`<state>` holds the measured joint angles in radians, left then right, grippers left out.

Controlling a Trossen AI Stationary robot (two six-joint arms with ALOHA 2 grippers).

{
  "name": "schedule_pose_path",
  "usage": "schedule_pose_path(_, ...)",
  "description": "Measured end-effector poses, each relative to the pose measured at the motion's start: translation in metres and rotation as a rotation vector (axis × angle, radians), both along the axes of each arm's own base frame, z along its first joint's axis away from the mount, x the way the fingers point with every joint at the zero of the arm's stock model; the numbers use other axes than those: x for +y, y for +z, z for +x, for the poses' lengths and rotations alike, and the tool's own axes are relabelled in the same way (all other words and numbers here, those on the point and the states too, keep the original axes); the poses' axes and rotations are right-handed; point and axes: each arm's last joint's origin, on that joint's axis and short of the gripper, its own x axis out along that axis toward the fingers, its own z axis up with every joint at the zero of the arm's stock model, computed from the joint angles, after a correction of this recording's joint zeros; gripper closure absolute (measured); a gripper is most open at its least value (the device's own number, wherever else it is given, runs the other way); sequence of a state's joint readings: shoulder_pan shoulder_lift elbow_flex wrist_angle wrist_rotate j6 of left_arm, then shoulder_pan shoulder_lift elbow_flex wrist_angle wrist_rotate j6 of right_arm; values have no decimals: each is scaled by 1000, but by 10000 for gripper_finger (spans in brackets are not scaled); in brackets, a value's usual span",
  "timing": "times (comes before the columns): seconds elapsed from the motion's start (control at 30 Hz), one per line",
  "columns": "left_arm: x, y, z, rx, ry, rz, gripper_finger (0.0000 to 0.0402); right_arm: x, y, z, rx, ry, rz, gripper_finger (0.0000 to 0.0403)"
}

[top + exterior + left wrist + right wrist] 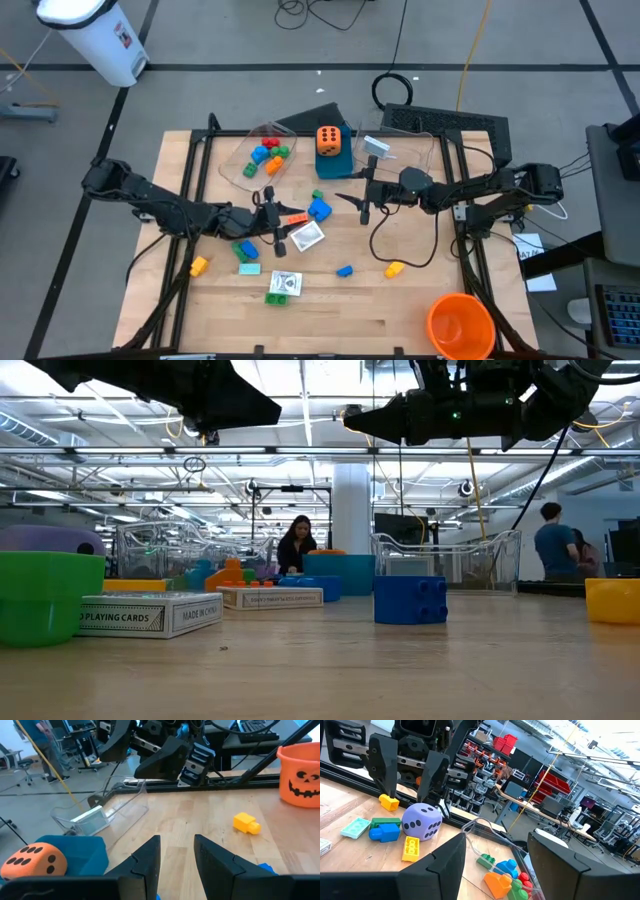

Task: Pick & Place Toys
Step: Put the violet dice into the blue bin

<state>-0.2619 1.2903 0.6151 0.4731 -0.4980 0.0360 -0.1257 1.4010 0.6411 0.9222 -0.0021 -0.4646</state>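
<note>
Toys lie scattered over the wooden surface [330,300], and the orange die [329,138] on its blue box [335,163] serves as the landmark. Just beside the box, on the left arm's side, a clear tub [262,160] holds blue, red, green and orange bricks [266,155]; on the other side sits a second clear tub [400,152] with a pale block in it. Toward the near edge from the die, a blue brick [319,209] rests between the two arms, with a white picture card [307,237] just beyond it. Farther out lie a second card [285,284], a green brick [277,298], a pale teal piece [249,268], a small blue brick [344,270] and two yellow bricks [197,265] [394,268]. The left claw [272,218] hovers above the surface near the blue brick, its fingers [150,857] set at a narrow gap with nothing between them. The right claw [364,200] hangs close to the box's corner, its fingers [445,855] apart at a medium width and empty. The right wrist view shows a purple die [422,821] with a yellow brick [411,848] touching it. A big orange cup [460,325] stands at the corner farthest from the die, on the right arm's side. People show in the room behind.
</note>
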Motion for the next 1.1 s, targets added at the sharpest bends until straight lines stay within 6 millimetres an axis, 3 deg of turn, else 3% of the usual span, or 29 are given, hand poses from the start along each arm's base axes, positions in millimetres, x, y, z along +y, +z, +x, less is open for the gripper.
schedule_pose_path(0.37,1,-10,-3,105,0,14,271,0,0,0,0,0,0,195)
schedule_pose_path(0.67,1,-16,-5,175,2,29,183,0,-1,0,9,1,9,195)
schedule_pose_path(0.87,3,-20,-12,345,12,62,129,0,-4,0,35,1,12,195)
schedule_pose_path(1.1,6,1,-23,596,100,-37,111,0,-4,0,36,0,12,195)
